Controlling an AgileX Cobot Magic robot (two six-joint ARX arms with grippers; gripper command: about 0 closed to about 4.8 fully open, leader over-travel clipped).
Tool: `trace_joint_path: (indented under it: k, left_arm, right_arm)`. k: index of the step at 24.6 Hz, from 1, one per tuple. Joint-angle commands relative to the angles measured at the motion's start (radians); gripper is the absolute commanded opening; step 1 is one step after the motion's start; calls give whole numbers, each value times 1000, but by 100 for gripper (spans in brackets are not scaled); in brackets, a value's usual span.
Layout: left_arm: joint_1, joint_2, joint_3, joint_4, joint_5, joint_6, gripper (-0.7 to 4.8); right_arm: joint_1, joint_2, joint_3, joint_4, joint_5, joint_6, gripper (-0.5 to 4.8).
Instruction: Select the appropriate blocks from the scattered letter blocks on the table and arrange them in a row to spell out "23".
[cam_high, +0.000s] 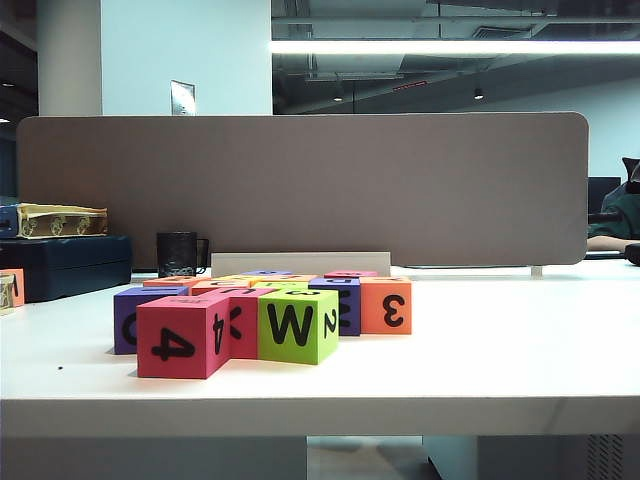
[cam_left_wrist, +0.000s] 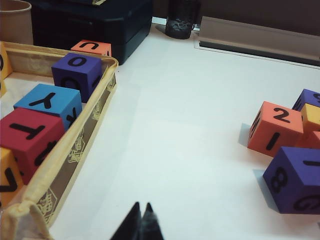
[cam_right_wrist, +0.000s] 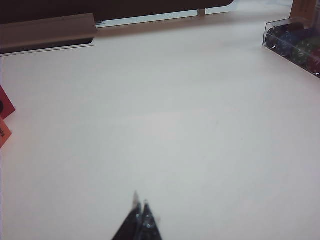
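So far nothing is done: no row spells "23", and the scattered letter blocks (cam_high: 270, 315) sit bunched in one cluster mid-table (cam_high: 500, 350).

Left gripper (cam_left_wrist: 141, 210): fingertips pinched together, holding nothing, hanging over bare white surface. It lies between the fabric-edged tray (cam_left_wrist: 75, 150) of spare cubes and the cluster. Neither arm appears in the exterior view.

Right gripper (cam_right_wrist: 139, 201): tips look closed to a point, nothing between them, also above bare table, well apart from the cluster. Only slivers of a red and an orange block show at the frame edge there. A clear case (cam_right_wrist: 295, 42) of dark round pieces sits far off.

Candidates as I read them:
- orange block (cam_left_wrist: 275, 129) with "2" on top and "I" on its side, near my left gripper, at the cluster's edge, touching its neighbours.
- orange block (cam_high: 386, 306) showing "3" toward the exterior camera, at the cluster's right end.
- purple block (cam_left_wrist: 295, 179) just beside the "2" cube; could crowd a grasp.

Left to do, in my judgement: everything. Pick both digits, set them side by side on clear table.
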Motion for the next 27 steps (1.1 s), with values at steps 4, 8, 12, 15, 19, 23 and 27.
trace_joint_path:
  k: [4,8,12,15,19,23,27]
  left_arm:
    - [0,0,1,-8,6,-3,-6]
    - [0,0,1,-8,6,-3,-6]
    - [0,0,1,-8,6,-3,-6]
    - [0,0,1,-8,6,-3,-6]
    - [0,0,1,-8,6,-3,-6]
    - [0,0,1,-8,6,-3,-6]
    - [0,0,1,-8,6,-3,-6]
  right_arm:
    - [0,-11,0,8,-18,4,-1]
    - [0,-11,6,11,-18,4,-1]
    - [0,-11,45,5,-18,3,-1]
    - [0,-11,77,7,-16,3,-1]
    - [0,-11,143,-10,-17,4,-1]
    - [0,-11,245,-84,-19,3,-1]
    - [0,-11,315,-151,-62,3,-1]
